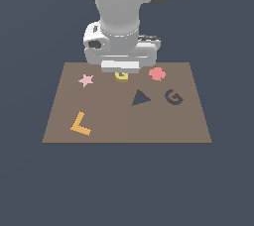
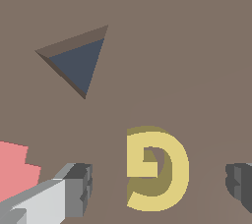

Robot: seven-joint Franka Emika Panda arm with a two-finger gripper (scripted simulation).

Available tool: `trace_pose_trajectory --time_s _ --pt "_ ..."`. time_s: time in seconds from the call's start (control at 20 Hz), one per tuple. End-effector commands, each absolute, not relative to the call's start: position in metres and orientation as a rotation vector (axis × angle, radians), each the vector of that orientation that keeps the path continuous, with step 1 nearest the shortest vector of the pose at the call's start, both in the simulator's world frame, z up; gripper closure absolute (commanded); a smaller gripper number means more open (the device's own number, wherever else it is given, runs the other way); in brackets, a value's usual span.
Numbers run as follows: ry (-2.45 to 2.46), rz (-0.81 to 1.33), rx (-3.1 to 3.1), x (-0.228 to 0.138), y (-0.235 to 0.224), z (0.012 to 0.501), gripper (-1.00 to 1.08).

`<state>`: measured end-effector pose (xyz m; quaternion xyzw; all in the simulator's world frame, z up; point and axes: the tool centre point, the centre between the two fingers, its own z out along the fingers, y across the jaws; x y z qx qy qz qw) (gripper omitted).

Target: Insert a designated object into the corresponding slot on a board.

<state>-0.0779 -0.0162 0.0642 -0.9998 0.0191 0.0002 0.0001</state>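
Spread fingers (image 2: 74,188) of the gripper (image 2: 157,183) flank the yellow G (image 2: 162,171), untouching. Only the exterior view shows the G-shaped slot (image 1: 173,97) on the board (image 1: 124,126).

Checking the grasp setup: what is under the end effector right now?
The small yellow G-shaped block lies flat on the brown rectangular board, between the open fingers of the end effector. In the exterior view the arm covers most of it.

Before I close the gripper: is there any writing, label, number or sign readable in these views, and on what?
No printed words, labels, brands or numbers show in either view.
"G": only as a shape, the yellow G block between the open gripper fingers; it appears upside down in the wrist view.
"G": the dark G-shaped recess in the board.
"L": the orange L-shaped piece.
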Motion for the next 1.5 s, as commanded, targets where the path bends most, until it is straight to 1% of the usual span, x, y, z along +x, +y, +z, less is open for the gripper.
trace_pose_trajectory --time_s 0.0,0.5,0.95,1.0,1.45 --pt "0.065 -0.001 -3.141 -0.083 -0.018 0.056 -0.92" --pt "0.068 0.001 -3.141 -0.086 -0.019 0.049 -0.92" --pt "0.068 0.0 -3.141 -0.086 -0.019 0.03 -0.92" --pt "0.068 0.0 -3.141 -0.086 -0.019 0.03 1.08" --pt "0.068 0.0 -3.141 -0.086 -0.019 0.03 1.08"
